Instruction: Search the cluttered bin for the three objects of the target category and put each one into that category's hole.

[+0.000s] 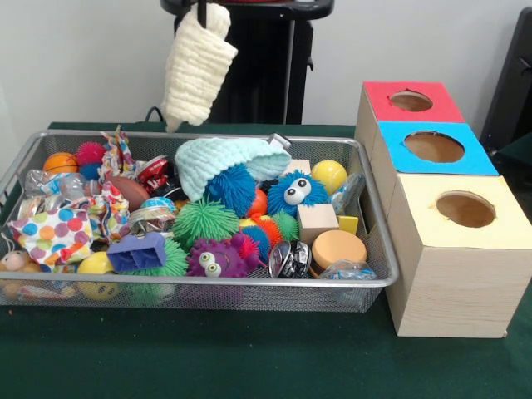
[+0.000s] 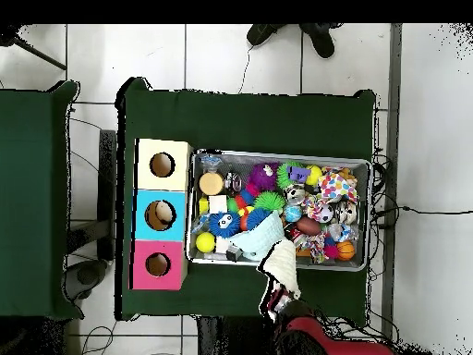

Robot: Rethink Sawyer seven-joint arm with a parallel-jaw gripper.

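Green cloth (image 1: 249, 366) covers the table nearest the camera, bare in front of the wire bin (image 1: 366, 274); from there, back to the gripper (image 1: 202, 12), which sits at the top edge of the front view, clamped on the upper end of a cream knitted cloth (image 1: 196, 68) that hangs limp, lifted clear of the bin, above its far rim. Target category is not stated; if cloths are it, this is one in hand, and a pale mint cloth (image 1: 226, 162) lying in the bin over a blue spiky ball (image 1: 232, 188) may be another. Risks as judged: the grip takes only a small pinch of fabric, so the cloth could slip out in transit; its dangling tail could drag across the clutter or snag the mesh; and a long, floppy piece may drape over a hole's edge instead of dropping through. Beside the bin stand three wooden boxes with round holes, topped red (image 1: 413, 101), blue (image 1: 434, 147) and yellow (image 1: 465, 209). Beyond the table, a pale wall in front view; overhead, white tiled floor (image 2: 425, 139), trailing cables, and a person's shoes (image 2: 294, 35) at the top.
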